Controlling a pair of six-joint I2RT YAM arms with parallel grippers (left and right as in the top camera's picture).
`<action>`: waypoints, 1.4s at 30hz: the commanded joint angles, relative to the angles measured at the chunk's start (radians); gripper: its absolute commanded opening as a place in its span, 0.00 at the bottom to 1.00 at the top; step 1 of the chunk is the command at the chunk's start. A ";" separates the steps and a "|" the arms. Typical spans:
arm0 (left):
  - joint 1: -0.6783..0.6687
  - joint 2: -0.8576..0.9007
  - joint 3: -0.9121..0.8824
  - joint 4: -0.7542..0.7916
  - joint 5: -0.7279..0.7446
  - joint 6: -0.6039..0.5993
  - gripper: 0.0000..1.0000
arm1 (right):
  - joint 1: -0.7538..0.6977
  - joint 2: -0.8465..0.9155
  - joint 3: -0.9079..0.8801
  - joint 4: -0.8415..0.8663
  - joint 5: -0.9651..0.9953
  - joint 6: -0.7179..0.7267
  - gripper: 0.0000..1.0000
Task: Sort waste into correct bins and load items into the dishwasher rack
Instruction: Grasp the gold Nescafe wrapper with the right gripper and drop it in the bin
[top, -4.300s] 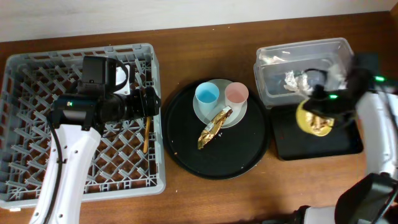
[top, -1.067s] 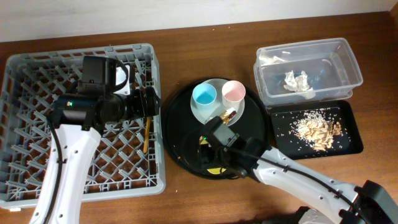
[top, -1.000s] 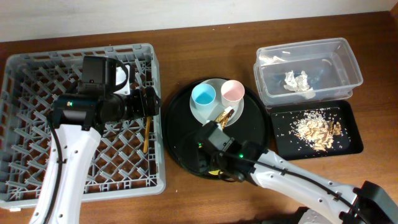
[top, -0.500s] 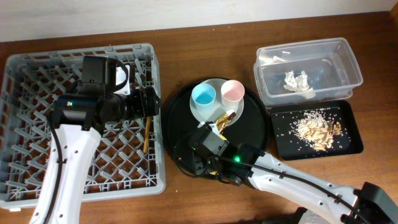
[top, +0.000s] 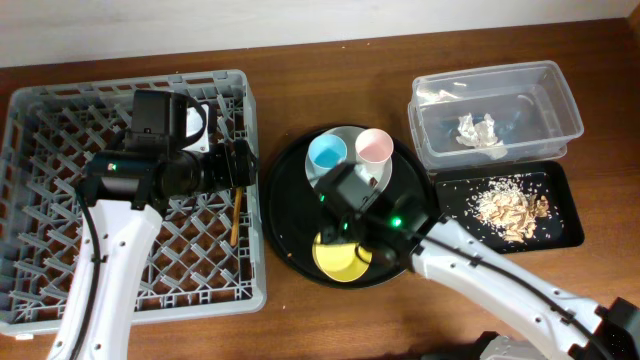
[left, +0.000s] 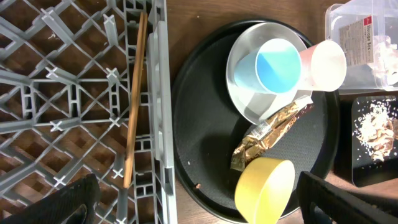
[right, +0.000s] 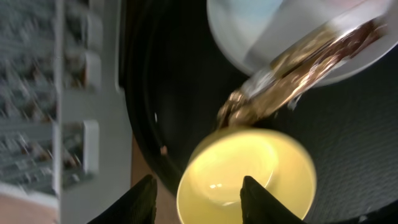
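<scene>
The yellow bowl (top: 340, 258) lies at the front of the round black tray (top: 290, 225); it also shows in the right wrist view (right: 245, 180) and the left wrist view (left: 264, 190). My right gripper (top: 347, 232) (right: 199, 180) is open just above it, holding nothing. The gold wrapper (right: 292, 84) (left: 270, 134) leans off the grey plate (top: 350, 133), which carries the blue cup (top: 328, 152) and the pink cup (top: 373, 148). My left gripper (top: 238, 165) (left: 193, 202) is open and empty over the right edge of the rack (top: 60, 120). A chopstick (top: 235, 215) lies in the rack.
The clear tub (top: 490, 75) at the back right holds the white napkin (top: 478, 130). The shallow black tray (top: 460, 230) in front of it holds food scraps (top: 505, 205). My right arm crosses the round tray from the front right.
My right arm carried the bowl from the bins to the round tray, and is still just above the bowl. The bowl now lies uncovered on the tray. The left arm has not moved.
</scene>
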 joint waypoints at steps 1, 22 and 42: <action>0.002 -0.004 0.001 -0.001 0.011 0.016 0.99 | -0.106 0.011 0.021 -0.005 0.056 -0.006 0.46; 0.002 -0.004 0.001 -0.001 0.011 0.016 0.99 | -0.173 0.243 0.022 0.121 -0.014 0.255 0.04; 0.002 -0.004 0.001 -0.001 0.011 0.016 0.99 | -0.868 0.111 0.021 0.370 0.189 0.143 0.04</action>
